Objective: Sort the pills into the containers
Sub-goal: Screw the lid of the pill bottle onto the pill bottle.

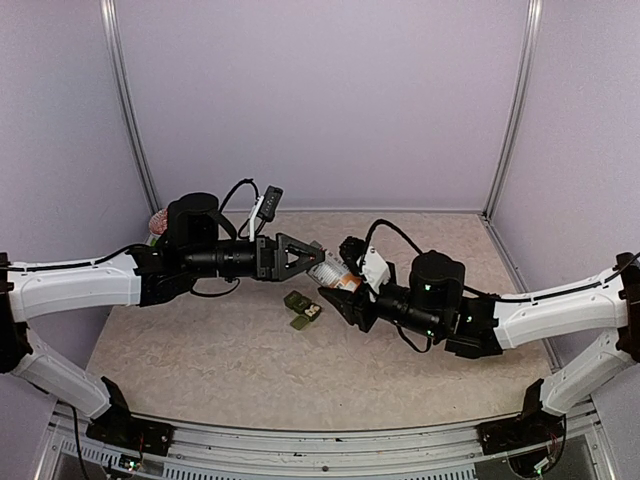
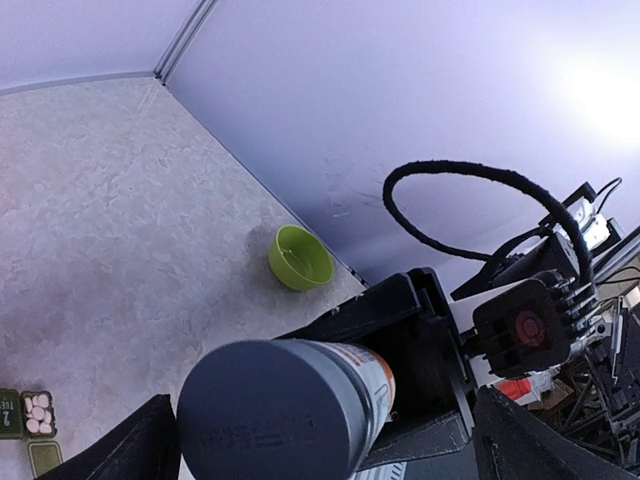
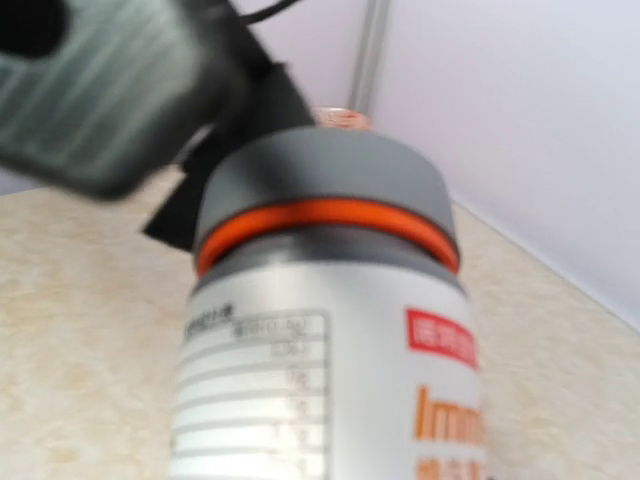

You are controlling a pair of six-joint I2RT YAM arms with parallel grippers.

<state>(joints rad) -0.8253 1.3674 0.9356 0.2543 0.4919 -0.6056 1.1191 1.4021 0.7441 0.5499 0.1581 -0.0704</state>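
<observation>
In the overhead view, a silver bottle (image 1: 328, 270) is seen clamped between the jaws of the right gripper (image 1: 343, 278) above the middle of the table (image 1: 200, 350). The left gripper (image 1: 306, 256) is held level with its jaws spread wide, its tips at the bottle's capped end; whether they touch it cannot be told. The dark green containers (image 1: 304, 308) lie on the table just below and between the two grippers.

In the left wrist view, the bottle's grey cap (image 2: 270, 415) is presented end-on between the dark fingers (image 2: 135, 450) of the open left gripper, with the black right gripper closed around the bottle's body behind it. At the lower left edge the containers (image 2: 30, 428) are partly cut off; one compartment stands open and white pills (image 2: 38, 413) are seen inside. A lime-green bowl (image 2: 300, 257) stands near the right side wall.

In the right wrist view, the frame is filled by the bottle (image 3: 330, 380), its cap (image 3: 320, 170) ringed in orange, with a blurred dark shape, probably the left gripper (image 3: 95, 90), beyond it.
</observation>
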